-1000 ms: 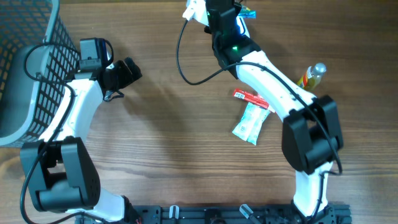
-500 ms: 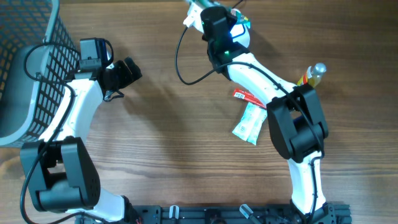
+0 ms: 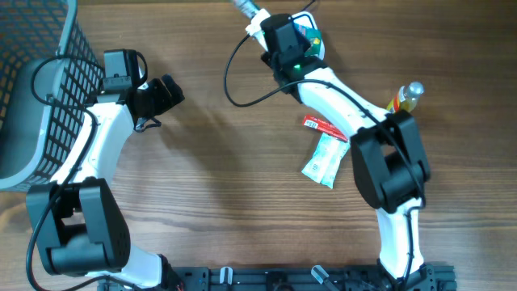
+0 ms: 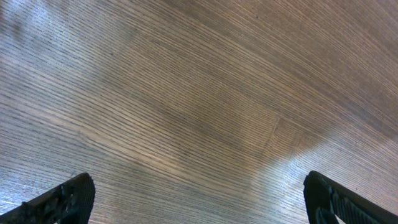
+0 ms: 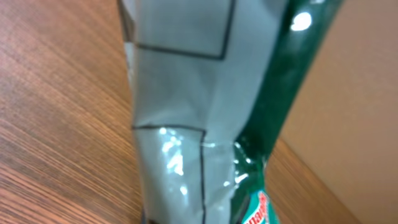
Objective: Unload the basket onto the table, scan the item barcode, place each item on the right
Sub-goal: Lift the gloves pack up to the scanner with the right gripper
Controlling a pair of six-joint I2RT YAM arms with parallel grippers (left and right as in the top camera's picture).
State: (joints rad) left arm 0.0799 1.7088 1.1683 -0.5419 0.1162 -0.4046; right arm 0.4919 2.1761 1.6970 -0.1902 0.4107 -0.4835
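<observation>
Overhead view shows the right end effector [image 3: 296, 32] up at the far edge of the table [image 3: 242, 202], pinched shut on a small green bag [image 3: 312, 35]. I think this is the step where the bag gets lowered to the table. I cannot see the barcode, and next the bag gets let go. Up close in the right wrist view it looks shiny, crinkly, silver and green, and soft enough to bend. The left end effector [image 3: 164, 91] is wide open and holds nothing, near the wire basket [image 3: 32, 81].
</observation>
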